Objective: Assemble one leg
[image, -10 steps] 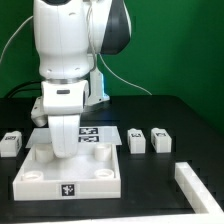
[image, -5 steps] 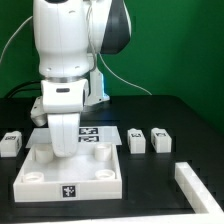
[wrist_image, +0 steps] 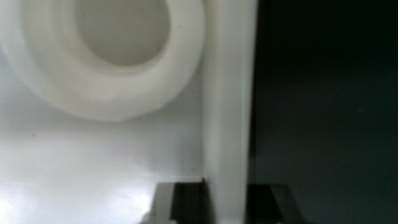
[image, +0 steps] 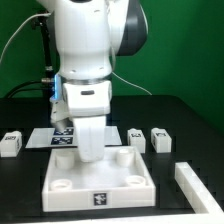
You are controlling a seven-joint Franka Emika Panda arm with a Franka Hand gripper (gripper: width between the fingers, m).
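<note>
Three legs, small white blocks with tags, lie on the black table: one at the exterior view's left (image: 11,143) and two at its right (image: 137,139) (image: 160,140). None is held. My gripper (image: 92,152) points down at the far edge of the large white square panel (image: 100,180), which has round corner sockets. In the wrist view the panel's edge wall (wrist_image: 228,120) runs between my two dark fingers (wrist_image: 187,205), with the gripper (wrist_image: 228,206) shut on it. One round socket (wrist_image: 98,50) shows beside the wall.
The marker board (image: 52,136) lies behind the panel, partly hidden by the arm. A long thin white bar (image: 192,180) lies at the exterior view's right front. A green backdrop stands behind the table.
The arm and the large panel have shifted together toward the exterior view's right and slightly nearer the camera. The legs and the bar have not moved.
</note>
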